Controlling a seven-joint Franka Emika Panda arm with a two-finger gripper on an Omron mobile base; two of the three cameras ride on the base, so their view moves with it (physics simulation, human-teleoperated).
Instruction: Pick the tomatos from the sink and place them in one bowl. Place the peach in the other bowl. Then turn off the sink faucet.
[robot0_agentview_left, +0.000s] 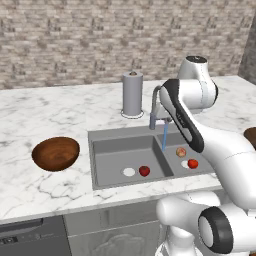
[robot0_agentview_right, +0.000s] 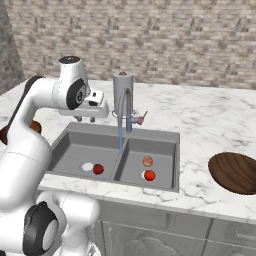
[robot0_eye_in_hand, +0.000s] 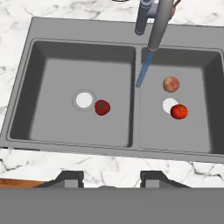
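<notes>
Two tomatoes lie in the sink (robot0_eye_in_hand: 26, 78): one tomato (robot0_eye_in_hand: 102, 107) beside the left basin's drain, the other tomato (robot0_eye_in_hand: 179, 112) beside the right drain, near one peach (robot0_eye_in_hand: 171, 84). Water runs from the faucet (robot0_eye_in_hand: 157, 24). Two wooden bowls sit on the bench (robot0_agentview_left: 45, 112), one bowl (robot0_agentview_left: 55, 153) at each side, and the empty gripper (robot0_eye_in_hand: 105, 177), fingers spread apart, hovers above the sink.

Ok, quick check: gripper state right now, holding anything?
Gripper: open, holding nothing; it hangs above the sink, and both tomatoes and the peach lie in the basins.
</notes>
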